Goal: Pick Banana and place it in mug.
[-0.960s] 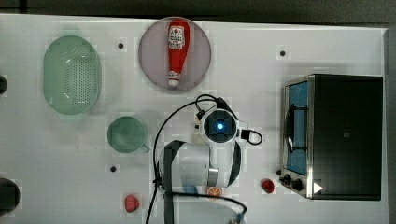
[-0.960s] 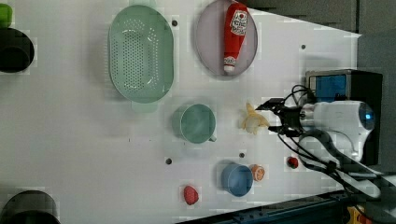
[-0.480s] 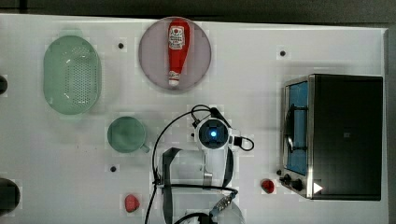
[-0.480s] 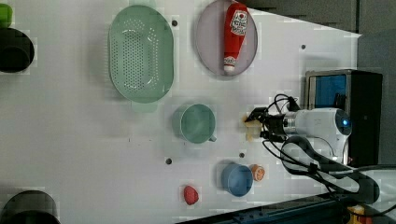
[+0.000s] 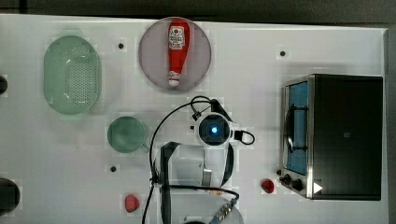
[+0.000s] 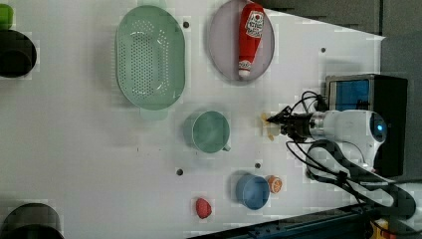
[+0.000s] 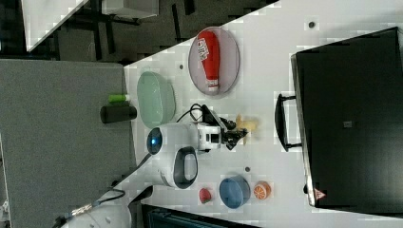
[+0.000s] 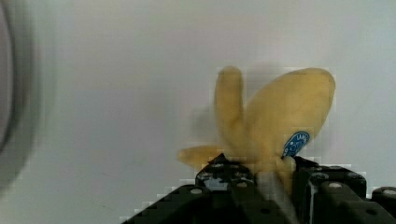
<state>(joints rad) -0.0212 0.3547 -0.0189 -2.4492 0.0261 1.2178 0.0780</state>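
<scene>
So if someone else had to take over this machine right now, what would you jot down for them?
Gripper: down at the table, fingers on either side of the banana; whether the grip is firm is unclear.
Banana: on the white table, between the mug and the toaster oven in the left view.
Mug: upright, empty, beside the green colander.
Done: the approach to the banana.
Left: secure the grip, lift, carry to the mug, drop it in.
</scene>
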